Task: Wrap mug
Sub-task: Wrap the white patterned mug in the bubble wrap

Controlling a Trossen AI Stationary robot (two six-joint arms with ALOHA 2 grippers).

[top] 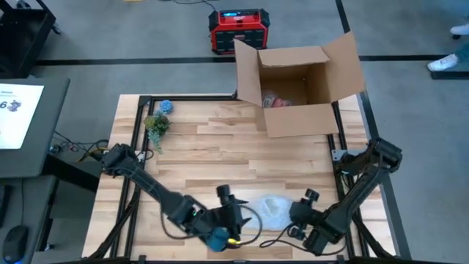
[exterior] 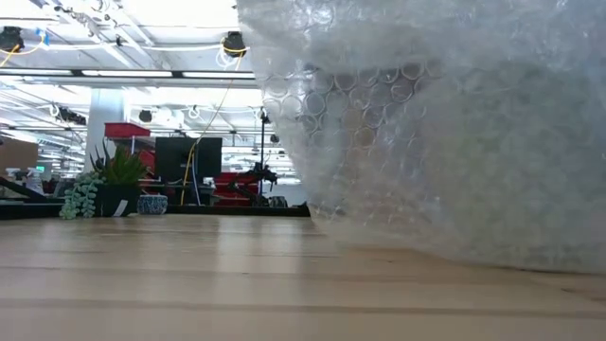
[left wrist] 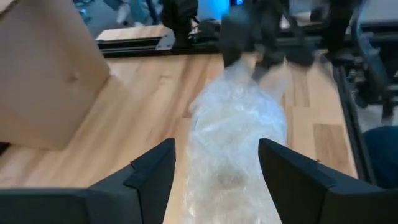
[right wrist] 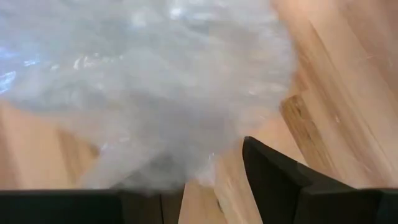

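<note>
A bundle of clear bubble wrap lies on the wooden table near its front edge; it fills the low view's right side. The mug is hidden. My left gripper stands open at the bundle's left end, one finger on each side of the wrap. My right gripper is open at the bundle's right end, and the wrap reaches down between its fingers. My left gripper comes level from the table's left, its fingers along both sides of the bundle's left end; I cannot tell whether they touch it. My right gripper comes from the right, one finger beside the wrap's edge; touch cannot be told.
An open cardboard box stands at the far right with its flaps up. A small plant and a blue thing sit at the far left. A teal round thing shows by my left arm's wrist at the front edge.
</note>
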